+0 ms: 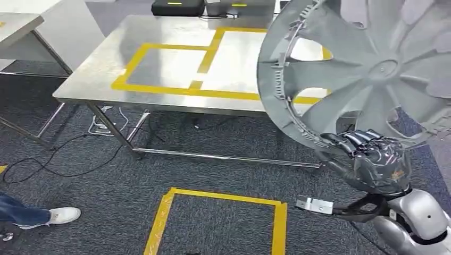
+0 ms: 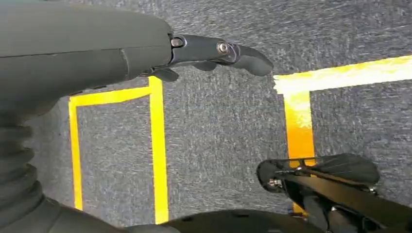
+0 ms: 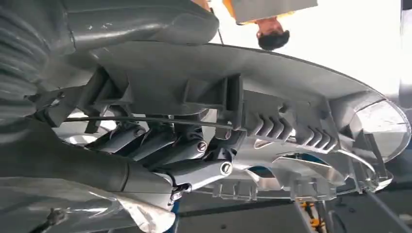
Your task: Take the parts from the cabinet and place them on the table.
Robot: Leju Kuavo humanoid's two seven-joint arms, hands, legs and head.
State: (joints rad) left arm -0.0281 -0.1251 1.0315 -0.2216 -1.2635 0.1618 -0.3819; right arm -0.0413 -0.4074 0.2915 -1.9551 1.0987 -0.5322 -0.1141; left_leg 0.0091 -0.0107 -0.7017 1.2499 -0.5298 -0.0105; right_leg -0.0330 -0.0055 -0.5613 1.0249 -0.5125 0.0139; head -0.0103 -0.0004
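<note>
My right hand [image 1: 375, 159] grips the wheel cover [image 1: 367, 69] by its lower rim, holding it upright in the air, short of the counter [image 1: 106, 79]. My left hand [image 2: 214, 53] hangs spread, holding nothing. Held at one edge, the cover could tip or slip before it's over the counter

yellow tape square [image 1: 220, 223] on dark carpet, 6 o'clock | black cables [image 1: 80, 151] trailing over the carpet, 9 o'clock | person's white shoe [image 1: 64, 214] and jeans cuff, 8 o'clock | black boxes [image 1: 178, 7] with yellow marks, 12 o'clock | second metal table [image 1: 18, 24], 10 o'clock
</note>
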